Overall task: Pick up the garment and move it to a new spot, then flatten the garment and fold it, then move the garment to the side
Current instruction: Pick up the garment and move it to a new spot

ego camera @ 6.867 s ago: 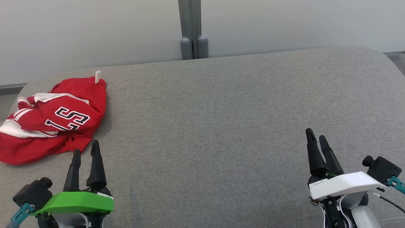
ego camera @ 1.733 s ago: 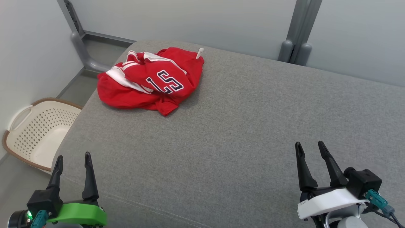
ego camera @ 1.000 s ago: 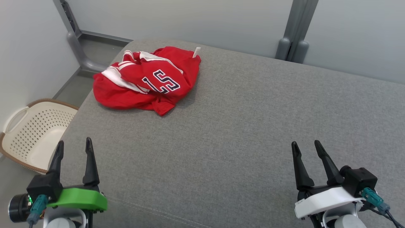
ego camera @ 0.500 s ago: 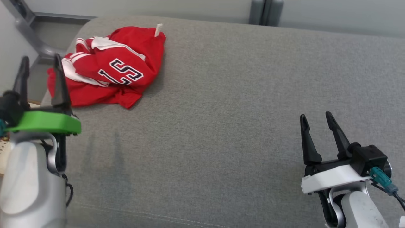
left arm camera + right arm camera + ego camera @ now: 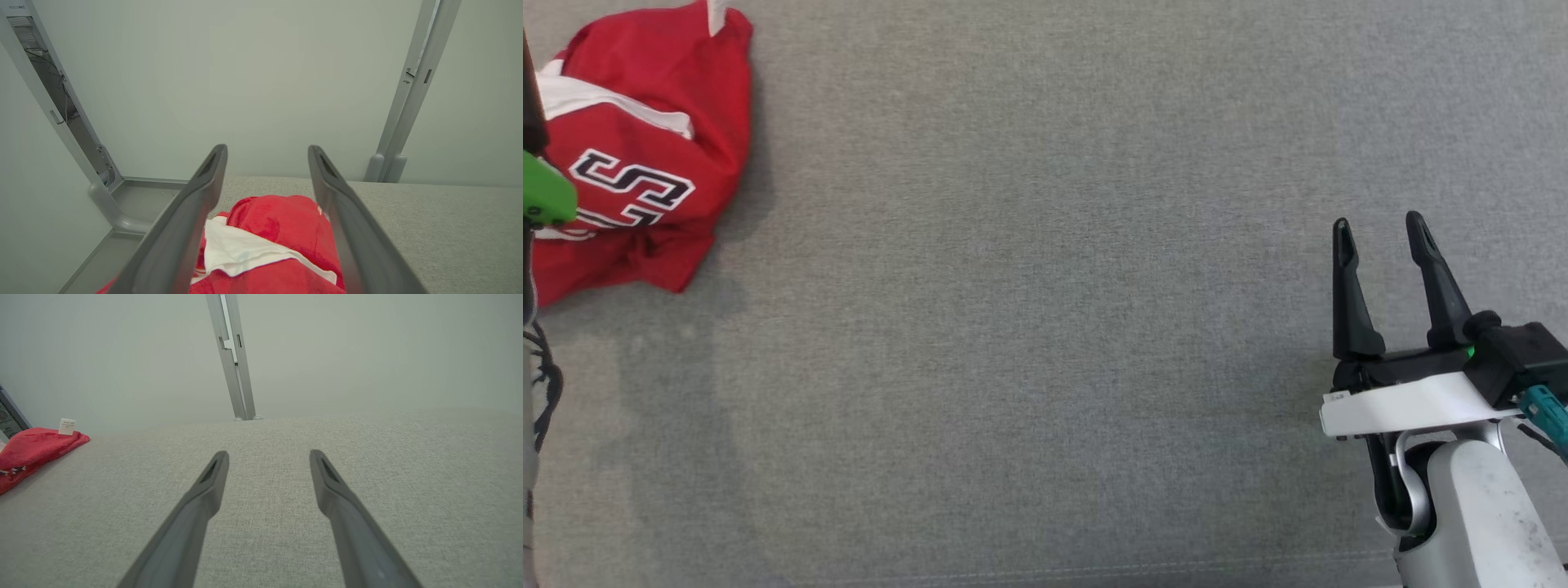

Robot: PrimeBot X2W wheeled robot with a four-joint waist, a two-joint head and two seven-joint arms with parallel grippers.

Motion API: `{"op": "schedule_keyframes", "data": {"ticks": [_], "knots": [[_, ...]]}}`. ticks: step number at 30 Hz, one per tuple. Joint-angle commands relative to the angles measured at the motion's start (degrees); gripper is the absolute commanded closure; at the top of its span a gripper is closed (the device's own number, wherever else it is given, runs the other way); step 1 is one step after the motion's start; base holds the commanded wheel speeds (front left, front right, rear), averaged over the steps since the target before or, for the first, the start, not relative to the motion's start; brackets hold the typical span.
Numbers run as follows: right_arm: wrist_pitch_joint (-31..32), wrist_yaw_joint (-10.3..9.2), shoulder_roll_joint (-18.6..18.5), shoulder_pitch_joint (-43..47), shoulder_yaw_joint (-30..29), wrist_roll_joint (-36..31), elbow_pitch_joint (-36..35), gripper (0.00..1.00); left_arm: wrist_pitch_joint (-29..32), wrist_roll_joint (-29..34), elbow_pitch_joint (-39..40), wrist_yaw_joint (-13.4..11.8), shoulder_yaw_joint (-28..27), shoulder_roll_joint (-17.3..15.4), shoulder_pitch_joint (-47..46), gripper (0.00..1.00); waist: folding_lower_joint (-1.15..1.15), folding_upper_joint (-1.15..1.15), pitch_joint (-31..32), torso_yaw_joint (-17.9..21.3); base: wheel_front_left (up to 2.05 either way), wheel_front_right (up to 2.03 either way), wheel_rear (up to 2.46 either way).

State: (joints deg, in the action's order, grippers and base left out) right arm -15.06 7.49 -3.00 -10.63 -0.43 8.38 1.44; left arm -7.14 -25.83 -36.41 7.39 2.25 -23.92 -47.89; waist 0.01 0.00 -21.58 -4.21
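Surface (image 5: 1029, 327): grey fabric, wide and flat. Red garment (image 5: 645, 131) lies crumpled at its far left, white stripes and dark lettering facing up. Right gripper (image 5: 1378, 224) sits near right over bare fabric, jaws wide, empty. Left gripper (image 5: 266, 149) has jaws wide, empty, with the garment showing between its fingers. White tag (image 5: 67, 426) sticks up at the garment's far edge.
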Motion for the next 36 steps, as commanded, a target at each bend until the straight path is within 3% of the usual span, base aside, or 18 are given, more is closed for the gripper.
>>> {"op": "schedule_keyframes", "data": {"ticks": [1, 5, 11, 16, 17, 18, 19, 36], "knots": [[-0.18, 0.00, -0.01, -1.11, -0.05, 0.17, -0.41, 0.00, 0.86, -1.39, -1.36, 0.15, 0.22, -1.68, -1.18, 0.00, -0.01, 0.00, -4.52, 4.58, 0.00, 0.00, 0.00], [-0.18, 0.00, 0.09, -1.46, -0.47, 0.59, -0.72, 0.00, 8.77, -4.58, -7.56, 0.16, 2.74, -5.13, -2.06, 0.00, -0.01, 0.00, -5.35, 5.42, 0.00, 0.00, 0.00], [-0.18, 0.00, 0.10, -2.09, -0.54, 1.34, -0.82, 0.00, 17.27, -10.45, -12.30, 0.16, 4.22, -6.28, -1.94, 0.00, -0.01, 0.00, -6.14, 5.69, 0.00, 0.00, 0.00], [-0.18, -0.01, 0.09, -2.79, 0.01, 1.75, -0.72, 0.00, 20.09, -12.91, -14.60, 0.16, 5.67, -6.59, -2.33, 0.00, -0.01, 0.00, -6.53, 6.03, 0.00, 0.00, 0.00], [-0.18, -0.01, 0.09, -2.76, 0.05, 1.75, -0.67, 0.00, 20.25, -13.27, -14.85, 0.16, 5.98, -6.68, -2.42, 0.05, -0.01, 0.00, -6.55, 6.05, 0.00, 0.00, 0.00], [-0.18, -0.01, 0.09, -2.70, 0.05, 1.71, -0.60, 0.00, 20.24, -13.57, -15.03, 0.17, 6.30, -6.80, -2.60, 0.75, -0.01, 0.00, -6.53, 6.07, 0.00, 0.00, 0.00], [-0.18, -0.01, 0.09, -2.66, 0.03, 1.69, -0.52, 0.00, 19.96, -13.88, -15.17, 0.17, 6.47, -6.87, -2.74, 1.00, -0.01, 0.00, -6.49, 6.08, 0.00, 0.00, 0.00], [-0.18, -0.01, 0.08, -1.03, 0.66, 3.90, 2.05, 0.00, 6.25, -11.90, -12.66, 0.17, 9.92, -8.71, -6.80, 1.00, -0.01, 0.00, 1.26, 5.06, 0.00, 0.00, 0.00]]}}
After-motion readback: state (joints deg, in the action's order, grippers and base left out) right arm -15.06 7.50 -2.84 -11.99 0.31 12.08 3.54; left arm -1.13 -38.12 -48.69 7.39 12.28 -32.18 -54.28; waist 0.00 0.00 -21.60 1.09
